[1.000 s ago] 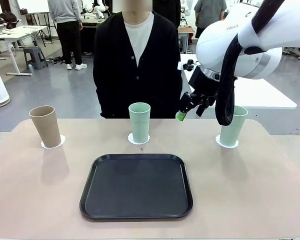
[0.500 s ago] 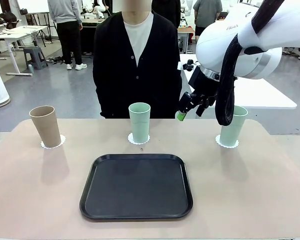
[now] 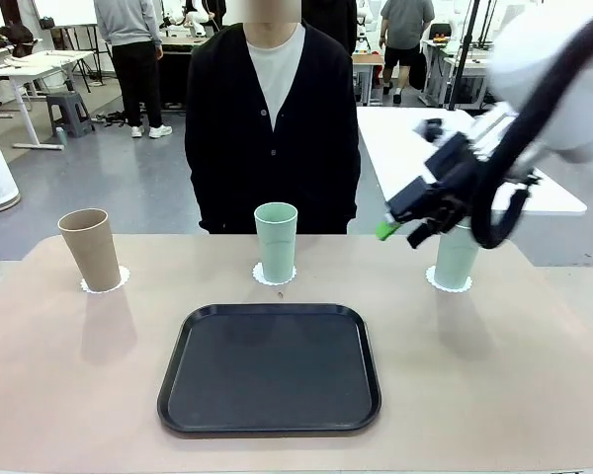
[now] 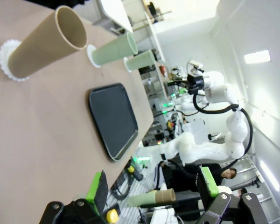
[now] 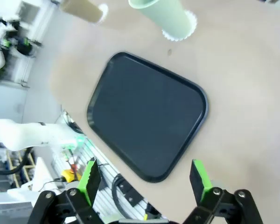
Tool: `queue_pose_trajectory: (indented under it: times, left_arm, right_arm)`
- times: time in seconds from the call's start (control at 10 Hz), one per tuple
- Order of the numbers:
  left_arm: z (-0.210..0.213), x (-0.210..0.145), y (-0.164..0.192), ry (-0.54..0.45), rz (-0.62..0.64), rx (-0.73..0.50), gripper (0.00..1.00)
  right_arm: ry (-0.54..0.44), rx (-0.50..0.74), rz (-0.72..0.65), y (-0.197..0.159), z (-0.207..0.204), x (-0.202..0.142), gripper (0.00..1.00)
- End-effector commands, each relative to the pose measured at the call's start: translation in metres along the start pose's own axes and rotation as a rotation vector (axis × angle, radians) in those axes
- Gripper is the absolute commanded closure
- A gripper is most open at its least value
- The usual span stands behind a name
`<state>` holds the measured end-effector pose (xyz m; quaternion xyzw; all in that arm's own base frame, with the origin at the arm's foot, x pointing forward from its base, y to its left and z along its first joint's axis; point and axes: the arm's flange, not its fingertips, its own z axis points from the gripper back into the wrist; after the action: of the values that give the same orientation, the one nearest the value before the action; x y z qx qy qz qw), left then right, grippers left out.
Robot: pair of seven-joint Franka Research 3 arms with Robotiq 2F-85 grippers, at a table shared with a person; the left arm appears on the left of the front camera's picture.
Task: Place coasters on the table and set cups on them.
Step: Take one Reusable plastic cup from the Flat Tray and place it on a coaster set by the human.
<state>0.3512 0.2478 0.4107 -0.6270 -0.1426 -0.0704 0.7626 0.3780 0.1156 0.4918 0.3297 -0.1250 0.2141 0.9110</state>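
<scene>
Room: busy lab behind your table [image 3: 69,395], with a person [image 3: 272,128] in a black cardigan standing at the far edge.
Right arm: yours comes in from the right, its gripper [image 3: 403,225] up in the air just beside the right green cup [image 3: 456,259], fingers spread wide, holding nothing.
Left gripper: you can see in the wrist view that your left gripper [image 4: 151,189] is wide open too, nothing in it.
Tray: black tray [image 3: 270,367] sits mid-table, nearer you than the cups.
Cups: tan cup [image 3: 91,249] at left, middle green cup [image 3: 276,242] centre, all three upright.
Coasters: one white coaster [image 3: 106,284] under each cup.
</scene>
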Motion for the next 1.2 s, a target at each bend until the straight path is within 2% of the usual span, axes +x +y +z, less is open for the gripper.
queue_pose_trajectory:
  times: [0.0,0.2,0.5,0.6,0.8,1.1]
  left_arm:
    - [0.001,0.0,-0.002,-0.006,-0.006,0.003,0.0]
    - [0.001,0.0,-0.002,-0.006,-0.006,0.003,0.0]
    - [0.001,0.0,-0.002,-0.006,-0.006,0.003,0.0]
    - [0.001,0.0,-0.002,-0.006,-0.006,0.003,0.0]
    - [0.001,0.0,-0.002,-0.006,-0.006,0.003,0.0]
    - [0.001,0.0,-0.002,-0.006,-0.006,0.003,0.0]
  right_arm:
    - [-0.099,0.105,-0.062,-0.043,0.035,-0.035,0.0]
    - [-0.182,0.191,-0.132,-0.084,0.067,-0.061,0.0]
    - [-0.312,0.451,-0.158,-0.146,0.109,-0.106,0.0]
    - [-0.338,0.504,-0.16,-0.161,0.122,-0.125,0.0]
    - [-0.304,0.557,-0.2,-0.185,0.127,-0.15,0.0]
    - [-0.245,0.574,-0.206,-0.207,0.124,-0.179,0.0]
